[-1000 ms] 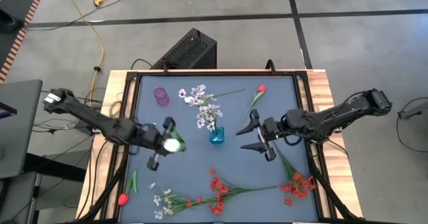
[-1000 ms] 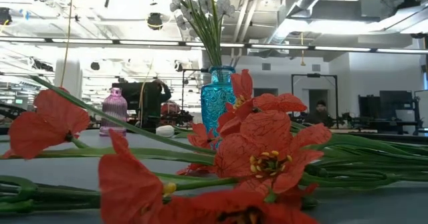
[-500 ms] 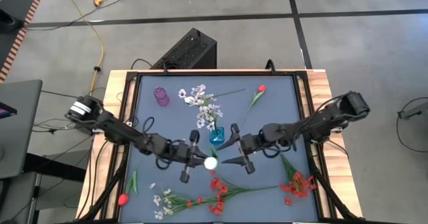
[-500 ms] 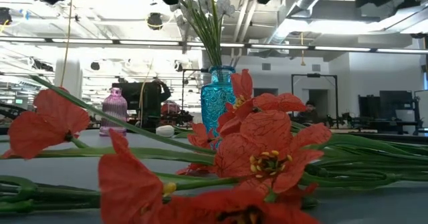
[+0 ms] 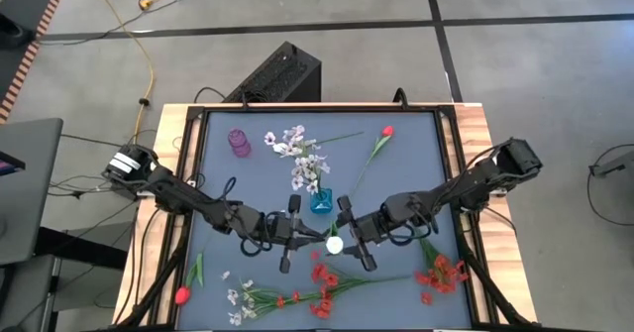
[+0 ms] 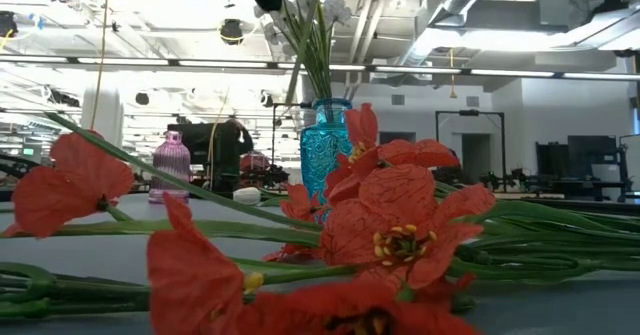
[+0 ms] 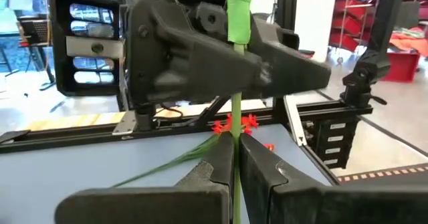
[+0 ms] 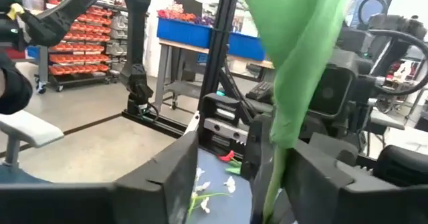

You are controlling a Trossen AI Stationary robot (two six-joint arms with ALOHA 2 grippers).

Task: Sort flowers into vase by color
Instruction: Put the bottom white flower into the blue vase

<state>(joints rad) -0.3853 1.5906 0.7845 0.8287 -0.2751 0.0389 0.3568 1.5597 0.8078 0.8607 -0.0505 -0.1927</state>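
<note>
So your left gripper (image 5: 293, 235) is clamped shut on a thin green stem (image 7: 235, 127). You can see it pinched right between the two dark fingers (image 7: 215, 172) in the left wrist view, standing straight up through them. That's the white-bloomed flower (image 5: 335, 244); its bloom sits just past the fingertips, right between the two grippers.

Your right gripper (image 5: 349, 235) is nose to nose with the left one. Its fingers (image 8: 170, 167) are spread apart on either side of the stem and its broad green leaf (image 8: 304, 57), and I don't see them touching anything yet. Looks to me like a handoff: the left holds the flower steady mid-air so the right can take it by the stem.

Why here? The teal vase (image 5: 320, 201) sits just behind the two grippers, already holding white blooms (image 5: 305, 168), so white goes there. The small purple vase (image 5: 239, 141) is well off toward the far left corner and looks empty.

Everything else is lying loose on the table (image 5: 416, 154): red sprays (image 5: 322, 290) just on the near side of the grippers, another red clump (image 5: 441, 273) beyond the right gripper, a single red stem (image 5: 378, 146) past the teal vase, and a red bud (image 5: 184, 294) at the near left edge.

I'd wait for a firm close before letting go on the left.
</note>
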